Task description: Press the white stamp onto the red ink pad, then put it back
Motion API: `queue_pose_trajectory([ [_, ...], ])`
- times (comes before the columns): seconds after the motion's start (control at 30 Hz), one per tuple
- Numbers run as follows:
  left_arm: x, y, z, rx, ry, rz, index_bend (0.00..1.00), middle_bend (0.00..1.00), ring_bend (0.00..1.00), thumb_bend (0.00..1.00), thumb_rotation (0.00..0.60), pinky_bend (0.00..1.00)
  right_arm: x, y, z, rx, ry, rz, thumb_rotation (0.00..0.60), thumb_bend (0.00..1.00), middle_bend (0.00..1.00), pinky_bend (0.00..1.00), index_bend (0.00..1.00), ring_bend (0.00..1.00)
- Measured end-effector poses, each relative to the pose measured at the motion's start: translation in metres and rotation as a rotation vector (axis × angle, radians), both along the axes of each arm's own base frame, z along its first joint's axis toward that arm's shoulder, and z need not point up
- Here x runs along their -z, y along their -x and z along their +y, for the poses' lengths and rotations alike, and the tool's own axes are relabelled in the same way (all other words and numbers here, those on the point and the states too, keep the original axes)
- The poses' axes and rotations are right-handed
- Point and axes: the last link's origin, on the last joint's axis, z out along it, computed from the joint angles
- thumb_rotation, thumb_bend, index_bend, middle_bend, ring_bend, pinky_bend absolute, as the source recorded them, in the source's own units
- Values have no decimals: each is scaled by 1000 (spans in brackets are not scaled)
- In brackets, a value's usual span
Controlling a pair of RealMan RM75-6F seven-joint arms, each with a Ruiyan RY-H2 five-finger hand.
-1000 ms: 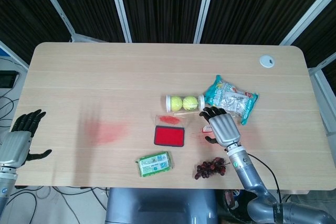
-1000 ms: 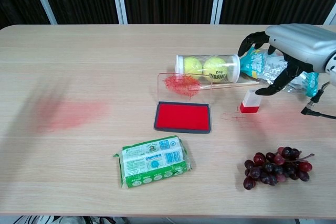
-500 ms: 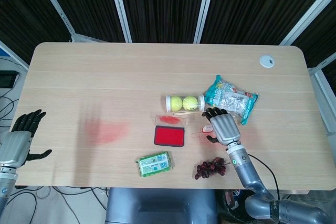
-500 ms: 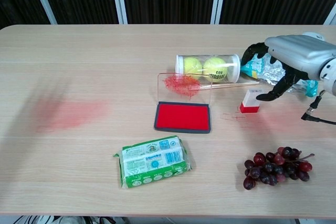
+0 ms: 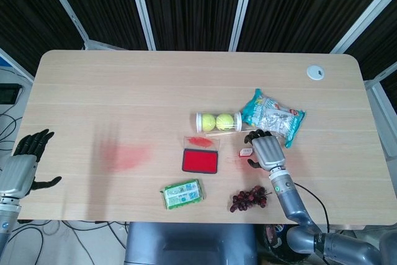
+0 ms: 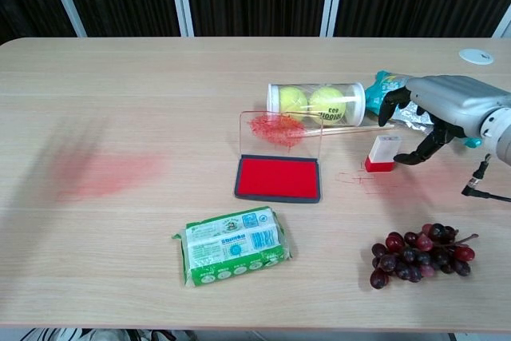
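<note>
**Stamp on the table, right hand cupped beside it**

From the head view the stamp (image 5: pixel 245 151) is in plain view just left of the right hand (image 5: pixel 265 151), though it looks small. The left hand (image 5: pixel 23 164) sits over the table's (image 5: pixel 124 91) left edge, fingers spread, holding nothing.

Around it: the ink pad (image 6: pixel 279 177) with its smeared clear lid upright, a tube of tennis balls (image 6: pixel 316 103) behind it, a snack bag (image 6: pixel 399 101) partly hidden by the hand, grapes (image 6: pixel 415 255) and a green packet (image 6: pixel 234 244) up front.

In the chest view the stamp (image 6: pixel 382 153) stands upright right of the pad. The right hand (image 6: pixel 444 105) curls loosely beside it, fingers (image 6: pixel 421 151) near but seemingly not gripping.
</note>
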Motion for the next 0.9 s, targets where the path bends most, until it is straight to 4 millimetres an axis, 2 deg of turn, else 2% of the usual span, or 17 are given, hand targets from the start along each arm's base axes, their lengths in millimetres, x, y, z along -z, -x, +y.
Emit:
queue_pose_trajectory([
  [0.27,0,0,0,-5,-4,-2,0,0,0,25,600,0,9,7,-3,22,-10,0,600,355,376,335,493,283],
  [0.53,0,0,1,-7,-4,-3,0,0,0,24,600,0,13,12,-5,40,-11,0,600,373,378,335,503,283],
  [0.9,0,0,1,-9,-2,-4,0,0,0,25,600,0,19,11,-7,46,-21,-14,600,406,378,335,508,283],
])
